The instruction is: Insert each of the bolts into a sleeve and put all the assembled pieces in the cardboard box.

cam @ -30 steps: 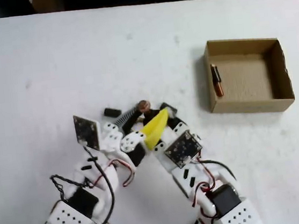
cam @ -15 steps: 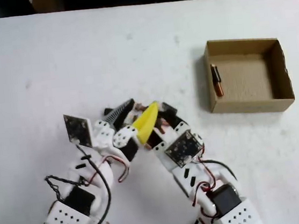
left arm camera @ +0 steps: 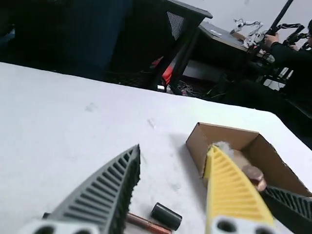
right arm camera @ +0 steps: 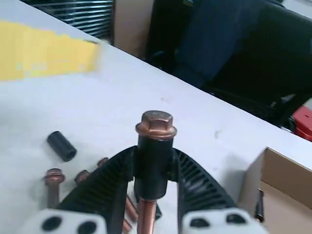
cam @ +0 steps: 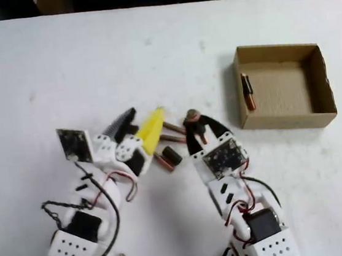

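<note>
Both arms have drawn apart. Right hand (right arm camera: 154,152) grips the black cylindrical sleeve (right arm camera: 153,168) carrying a copper flanged bolt (right arm camera: 156,125); left hand (left arm camera: 173,151) gapes wide, empty. Insertion judged complete; next, carry it into the brown cardboard box (cam: 286,121).

High camera looks down; both low wrist cameras face the cardboard box (cam: 284,119).

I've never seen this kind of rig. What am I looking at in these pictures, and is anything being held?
Two small robot arms sit at a white table. One picture looks down from above; the other two come from a camera on each arm's wrist. The right gripper is shut on a black sleeve with a copper bolt through it. The left gripper is open, holding nothing. Loose bolts and another sleeve lie on the table near them. The cardboard box holds one finished piece.
</note>
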Controlling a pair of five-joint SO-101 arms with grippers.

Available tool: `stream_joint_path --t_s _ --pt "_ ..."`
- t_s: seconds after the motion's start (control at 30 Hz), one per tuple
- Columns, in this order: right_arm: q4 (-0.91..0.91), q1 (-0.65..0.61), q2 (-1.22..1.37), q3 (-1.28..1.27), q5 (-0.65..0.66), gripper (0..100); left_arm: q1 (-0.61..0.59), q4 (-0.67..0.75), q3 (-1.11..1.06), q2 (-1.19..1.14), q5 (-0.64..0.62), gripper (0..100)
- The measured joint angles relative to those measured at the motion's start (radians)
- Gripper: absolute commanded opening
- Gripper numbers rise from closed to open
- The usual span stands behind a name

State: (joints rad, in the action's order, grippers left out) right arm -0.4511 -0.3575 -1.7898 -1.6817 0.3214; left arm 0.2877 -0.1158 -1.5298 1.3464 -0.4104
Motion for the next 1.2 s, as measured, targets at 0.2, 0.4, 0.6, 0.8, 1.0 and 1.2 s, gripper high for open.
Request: stream_joint_path --t_s 0.2,0.4,0.6,0.8,1.0,1.2 --pt "-0.072 0.055 0.000 0.000 0.000 1.7 -0.089 -0.371 0.170 0.109 0.048 3" --pt "-0.112 0.155 0.000 0.015 0.000 1.7 -0.098 -0.677 0.212 0.279 0.155 2" --pt "-0.316 0.216 0.000 0.103 0.000 1.7 -0.176 -0.891 0.212 0.431 0.227 2" --pt "-0.448 0.216 0.000 0.226 0.000 1.6 -0.229 -1.017 0.207 0.445 0.272 2" --pt "-0.483 0.241 0.170 0.393 -0.002 1.6 -0.230 -1.020 0.129 0.445 0.330 2" --pt "-0.483 0.333 0.537 0.638 -0.002 1.6 -0.230 -1.030 0.072 0.445 0.339 2"
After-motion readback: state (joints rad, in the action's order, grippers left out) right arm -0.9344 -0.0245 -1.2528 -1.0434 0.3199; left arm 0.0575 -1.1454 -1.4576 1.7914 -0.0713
